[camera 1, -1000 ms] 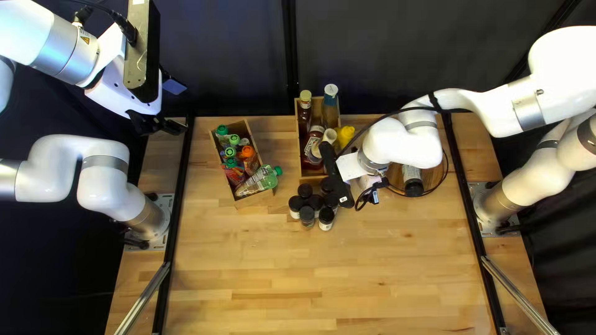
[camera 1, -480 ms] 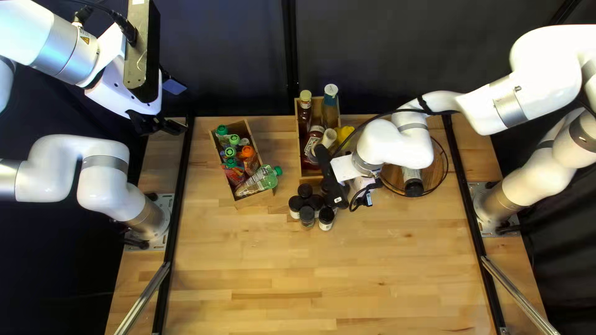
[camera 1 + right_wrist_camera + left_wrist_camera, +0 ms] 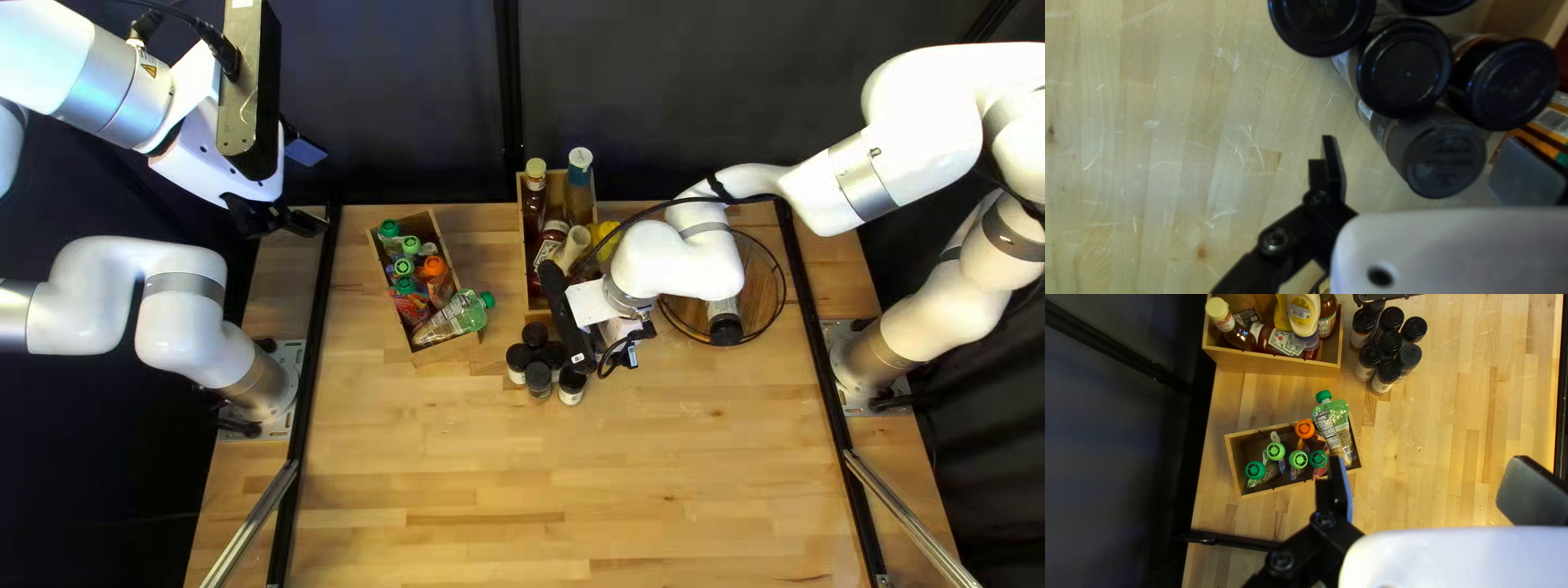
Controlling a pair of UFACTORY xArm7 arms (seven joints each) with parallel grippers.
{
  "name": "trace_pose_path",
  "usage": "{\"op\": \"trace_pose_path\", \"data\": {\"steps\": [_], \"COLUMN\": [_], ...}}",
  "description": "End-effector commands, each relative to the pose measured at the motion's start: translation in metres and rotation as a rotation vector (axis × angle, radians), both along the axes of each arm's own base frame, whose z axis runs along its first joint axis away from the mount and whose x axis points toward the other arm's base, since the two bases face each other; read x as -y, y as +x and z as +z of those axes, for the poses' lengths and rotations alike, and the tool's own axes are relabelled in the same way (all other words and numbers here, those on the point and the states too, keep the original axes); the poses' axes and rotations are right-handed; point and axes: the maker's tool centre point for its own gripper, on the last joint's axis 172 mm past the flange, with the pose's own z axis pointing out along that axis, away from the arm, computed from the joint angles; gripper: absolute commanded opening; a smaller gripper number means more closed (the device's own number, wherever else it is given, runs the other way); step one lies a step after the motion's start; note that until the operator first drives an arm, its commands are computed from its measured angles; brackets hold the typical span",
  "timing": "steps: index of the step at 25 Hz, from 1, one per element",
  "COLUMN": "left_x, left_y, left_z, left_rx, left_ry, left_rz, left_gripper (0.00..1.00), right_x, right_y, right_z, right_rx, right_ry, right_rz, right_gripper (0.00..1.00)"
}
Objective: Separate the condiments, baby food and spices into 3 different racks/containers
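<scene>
Table (image 3: 653, 479): light wood. Right arm (image 3: 920, 114) reaches over it; left arm (image 3: 180, 294) stands at its left edge, with the left tool (image 3: 299, 221) raised beyond the far left corner.

2 wooden boxes. Larger box (image 3: 1279, 363), near the far edge: condiment bottles, including a ketchup bottle (image 3: 1284, 343), a pale mayonnaise bottle (image 3: 1302, 310) and a dark bottle with a cream cap (image 3: 1219, 310). Smaller box (image 3: 1234, 463), to its left in the top left view: 6 baby food pouches (image 3: 1336, 427), caps 5 green, 1 orange. Round wooden tray (image 3: 762, 289) lies partly under the right arm.

Right tool (image 3: 566, 321) is low at the spices. Its fingers are apart; a grey-lidded jar (image 3: 1445, 158) sits between them, unclamped. Left tool (image 3: 1429, 476): fingers wide apart, nothing held.

Spice jars (image 3: 1386, 371): 7 visible, upright in a cluster on the table, near the larger box.
</scene>
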Motion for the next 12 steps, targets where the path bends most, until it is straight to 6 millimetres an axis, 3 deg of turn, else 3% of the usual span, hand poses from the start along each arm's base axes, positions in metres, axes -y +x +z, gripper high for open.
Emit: {"op": "trace_pose_path", "data": {"steps": [1, 3, 8, 12], "left_x": [0.0, 0.0, 0.0, 0.0], "left_y": [0.0, 0.0, 0.0, 0.0], "left_z": [0.0, 0.0, 0.0, 0.0], "left_rx": [0.0, 0.0, 0.0, 0.0], "left_ry": [0.0, 0.0, 0.0, 0.0], "left_rz": [0.0, 0.0, 0.0, 0.0], "left_gripper": [1.0, 1.0, 1.0, 1.0], "right_x": [0.0, 0.0, 0.009, 0.033], "right_y": [-0.007, -0.013, -0.043, -0.069], "right_z": [0.012, 0.023, 0.07, 0.113], "right_rx": [0.006, 0.009, 0.013, 0.012], "right_ry": [-0.008, -0.013, -0.023, -0.012], "right_rz": [-0.006, -0.008, -0.011, -0.011], "right_gripper": [0.01, 0.01, 0.0, 0.0]}}
